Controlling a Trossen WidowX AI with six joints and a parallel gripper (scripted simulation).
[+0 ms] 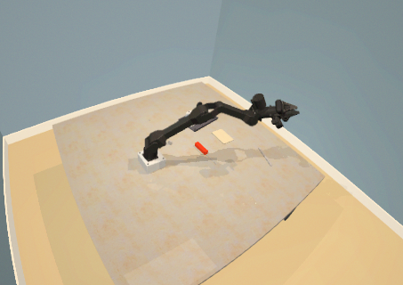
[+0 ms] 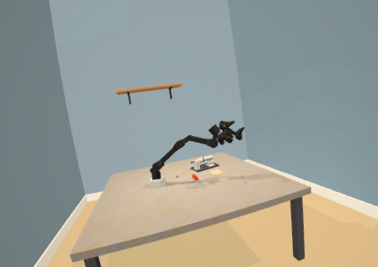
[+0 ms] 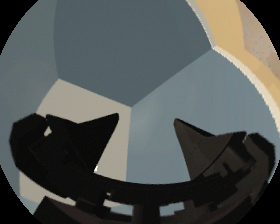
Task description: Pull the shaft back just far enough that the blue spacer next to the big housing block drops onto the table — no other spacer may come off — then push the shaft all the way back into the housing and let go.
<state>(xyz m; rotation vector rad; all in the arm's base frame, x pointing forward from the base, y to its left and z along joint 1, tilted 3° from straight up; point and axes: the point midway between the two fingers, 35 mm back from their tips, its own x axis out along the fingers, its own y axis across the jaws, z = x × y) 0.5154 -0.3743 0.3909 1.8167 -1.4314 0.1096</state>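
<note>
"White base (image 1: pixel 153 168) (image 2: pixel 158 183) nearest?"
"Yes, then the red block (image 1: pixel 201 148) (image 2: pixel 195 177). And the gripper (image 1: pixel 297 109) (image 2: pixel 239 125) (image 3: pixel 147 119)?"
"Raised beyond the red block, spread wide, holding nothing. Next?"
"Cream card (image 1: pixel 222 136) (image 2: pixel 216 172), just past the red block."
"And the blue ring (image 2: pixel 204 158)?"
"Around the pale rod (image 2: pixel 209 158), over a dark plate (image 1: pixel 203 126) (image 2: pixel 211 168) behind the red block."

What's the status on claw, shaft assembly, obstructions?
Claw open, raised, nothing held. Shaft assembly on its dark base, blue band visible; spacer seating unreadable at this size. Arm crosses over the assembly in top view.
</note>
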